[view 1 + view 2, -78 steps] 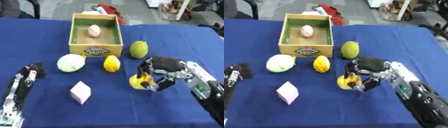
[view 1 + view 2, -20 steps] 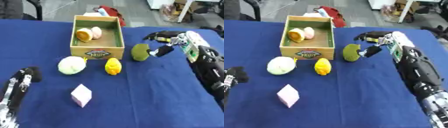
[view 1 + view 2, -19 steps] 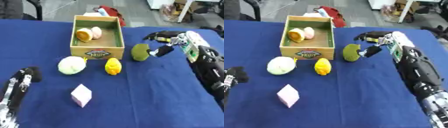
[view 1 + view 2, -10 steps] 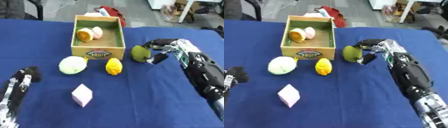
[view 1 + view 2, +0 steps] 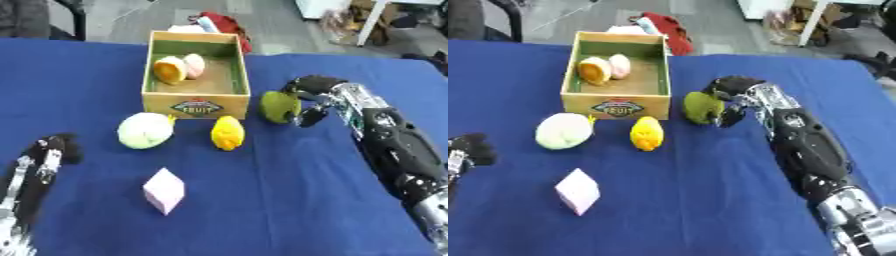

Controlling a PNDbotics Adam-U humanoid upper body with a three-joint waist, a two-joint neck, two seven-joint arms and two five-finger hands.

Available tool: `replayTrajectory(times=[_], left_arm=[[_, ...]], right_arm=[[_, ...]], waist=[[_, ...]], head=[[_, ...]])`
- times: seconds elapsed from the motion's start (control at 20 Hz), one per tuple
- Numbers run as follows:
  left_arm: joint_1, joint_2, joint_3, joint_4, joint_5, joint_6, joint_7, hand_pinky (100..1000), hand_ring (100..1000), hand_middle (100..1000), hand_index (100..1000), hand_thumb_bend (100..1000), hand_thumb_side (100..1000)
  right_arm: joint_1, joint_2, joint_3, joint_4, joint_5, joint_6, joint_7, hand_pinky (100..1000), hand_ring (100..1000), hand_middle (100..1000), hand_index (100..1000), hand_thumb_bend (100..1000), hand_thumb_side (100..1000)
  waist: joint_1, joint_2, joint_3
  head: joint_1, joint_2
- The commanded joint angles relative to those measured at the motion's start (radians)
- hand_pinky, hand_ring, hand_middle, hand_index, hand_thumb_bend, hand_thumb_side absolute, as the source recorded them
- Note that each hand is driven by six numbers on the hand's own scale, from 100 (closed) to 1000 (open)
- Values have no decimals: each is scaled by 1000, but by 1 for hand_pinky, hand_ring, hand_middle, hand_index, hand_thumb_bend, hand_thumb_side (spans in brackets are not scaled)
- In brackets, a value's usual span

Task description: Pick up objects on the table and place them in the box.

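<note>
An olive-green fruit [image 5: 276, 106] lies on the blue table just right of the wooden box [image 5: 195, 103]. My right hand [image 5: 311, 96] is against its right side, fingers curled over its top and thumb low on its side. Inside the box lie an orange fruit [image 5: 169, 69] and a pale pink egg shape [image 5: 194, 65]. In front of the box are a yellow fruit [image 5: 227, 132] and a pale green round fruit [image 5: 145, 130]. A pink block [image 5: 164, 190] lies nearer to me. My left hand [image 5: 45, 159] rests open at the lower left.
The blue cloth [image 5: 289, 200] covers the whole table. Beyond the far edge, behind the box, lie a red bag [image 5: 222, 22] and some floor clutter. My right forearm [image 5: 398, 150] stretches along the table's right side.
My right hand came down and away from me onto the green fruit and curled round it. The orange fruit it held earlier now lies in the box.
</note>
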State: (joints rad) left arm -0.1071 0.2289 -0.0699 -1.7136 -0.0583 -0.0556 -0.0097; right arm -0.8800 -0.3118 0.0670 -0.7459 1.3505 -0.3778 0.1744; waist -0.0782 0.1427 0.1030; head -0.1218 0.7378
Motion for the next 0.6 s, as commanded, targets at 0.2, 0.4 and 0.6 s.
replayTrajectory(times=[0.2, 0.4, 0.6], left_arm=[[-12, 12, 6, -13, -2, -1, 3, 660, 608, 587, 750, 100, 761], [-10, 12, 6, -13, -2, -2, 3, 660, 608, 587, 750, 100, 761], [-12, 12, 4, -14, -2, -2, 2, 660, 607, 587, 750, 100, 761]], right_arm=[[-25, -13, -25, -22, -6, 38, -295, 691, 638, 487, 332, 100, 148], [-64, -18, -38, -51, -99, 28, -359, 690, 603, 458, 316, 100, 100], [-146, -7, -46, -66, -190, 33, -333, 694, 596, 455, 312, 100, 100]], waist=[[12, -17, -2], [12, -18, -3], [11, -17, 1]], head=[[-1, -7], [0, -6], [-4, -10]])
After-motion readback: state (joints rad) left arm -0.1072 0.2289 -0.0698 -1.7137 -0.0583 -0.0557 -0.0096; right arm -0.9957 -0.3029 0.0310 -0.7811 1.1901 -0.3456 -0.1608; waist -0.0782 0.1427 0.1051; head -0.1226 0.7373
